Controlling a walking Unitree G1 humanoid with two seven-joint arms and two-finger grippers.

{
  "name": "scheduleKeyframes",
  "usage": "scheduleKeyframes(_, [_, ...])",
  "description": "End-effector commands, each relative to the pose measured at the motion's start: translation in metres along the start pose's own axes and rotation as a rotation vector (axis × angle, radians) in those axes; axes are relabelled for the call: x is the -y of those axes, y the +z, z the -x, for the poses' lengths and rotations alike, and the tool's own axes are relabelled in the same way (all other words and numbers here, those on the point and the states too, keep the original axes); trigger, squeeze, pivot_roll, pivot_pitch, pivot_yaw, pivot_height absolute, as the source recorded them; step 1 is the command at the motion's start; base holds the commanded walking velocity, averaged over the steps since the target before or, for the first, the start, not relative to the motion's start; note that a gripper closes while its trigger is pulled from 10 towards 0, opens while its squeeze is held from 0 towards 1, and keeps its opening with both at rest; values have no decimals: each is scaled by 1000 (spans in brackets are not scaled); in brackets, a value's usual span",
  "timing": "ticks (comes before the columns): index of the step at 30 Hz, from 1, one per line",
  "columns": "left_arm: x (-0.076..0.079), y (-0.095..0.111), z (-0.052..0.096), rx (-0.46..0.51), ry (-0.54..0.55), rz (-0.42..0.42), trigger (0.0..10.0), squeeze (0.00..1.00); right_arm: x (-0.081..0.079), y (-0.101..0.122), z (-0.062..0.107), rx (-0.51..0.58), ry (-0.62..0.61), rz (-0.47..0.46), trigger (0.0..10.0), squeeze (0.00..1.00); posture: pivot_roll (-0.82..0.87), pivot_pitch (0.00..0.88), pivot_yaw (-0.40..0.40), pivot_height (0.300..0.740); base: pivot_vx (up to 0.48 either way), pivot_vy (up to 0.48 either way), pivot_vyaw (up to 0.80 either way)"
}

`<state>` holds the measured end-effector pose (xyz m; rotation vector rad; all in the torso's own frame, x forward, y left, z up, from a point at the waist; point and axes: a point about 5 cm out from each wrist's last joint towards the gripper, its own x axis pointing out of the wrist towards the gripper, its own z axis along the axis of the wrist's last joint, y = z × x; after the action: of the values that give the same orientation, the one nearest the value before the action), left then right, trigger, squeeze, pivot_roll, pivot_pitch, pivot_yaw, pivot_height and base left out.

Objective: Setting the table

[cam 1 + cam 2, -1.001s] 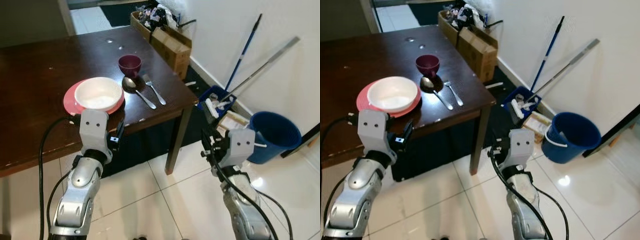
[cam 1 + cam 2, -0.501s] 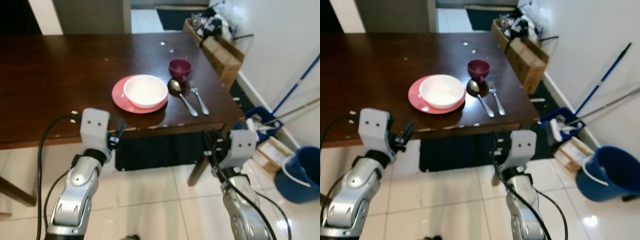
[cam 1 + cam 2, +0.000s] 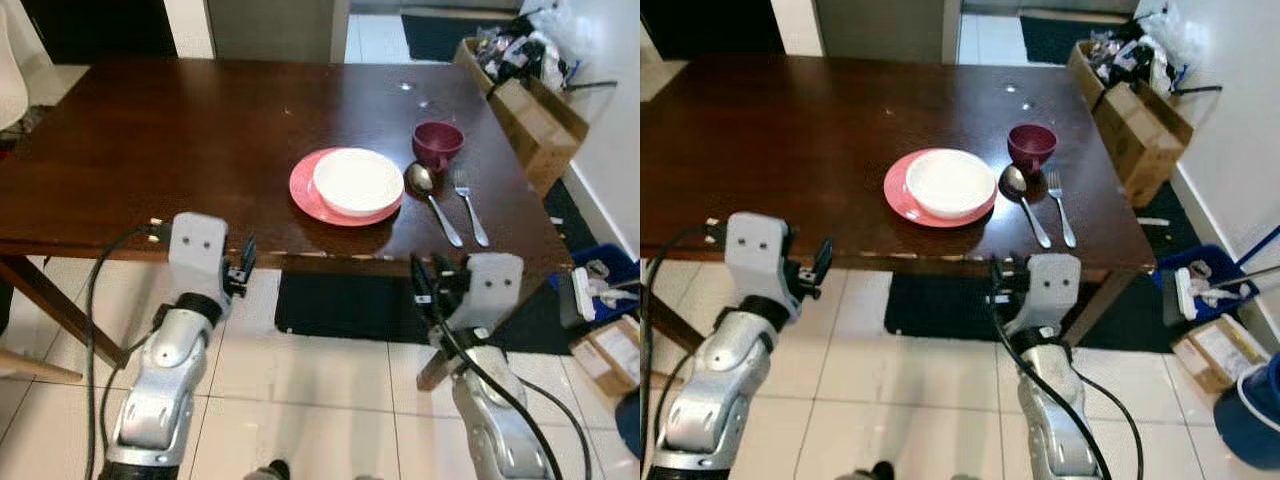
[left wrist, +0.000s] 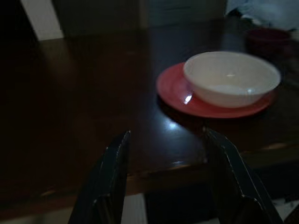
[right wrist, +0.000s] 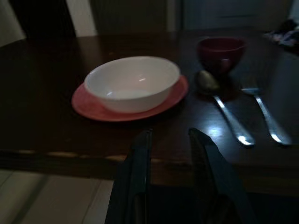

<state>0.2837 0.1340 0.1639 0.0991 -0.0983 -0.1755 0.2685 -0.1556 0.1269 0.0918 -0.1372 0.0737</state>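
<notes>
Table [image 3: 180,150]: dark, glossy wood, rectangular, with its near left corner and one leg cut off at the frame edge. A white bowl [image 3: 358,180], smooth and round, sits on a flat pink plate [image 3: 305,192] near the front edge. Just right of it lie a metal spoon [image 3: 430,196] and fork [image 3: 470,205], parallel, handles toward the robot. A maroon cup [image 3: 437,145] stands behind them; its handle is hard to make out.

Left gripper [image 4: 166,182] hangs below the table's front edge, fingers spread wide, empty. Right gripper [image 5: 170,172] hangs likewise, fingers slightly parted, holding nothing. Both wrist views are dim. Cardboard boxes [image 3: 525,95] with unclear contents stand by the wall.
</notes>
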Motion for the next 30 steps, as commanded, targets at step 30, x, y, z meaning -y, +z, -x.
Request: scheduleKeyframes(30, [4,-3,0,2,-14,1,10000,0,-3,-1,4,-10,28,-14,10000,0,-117,0,16,740,368,0,0])
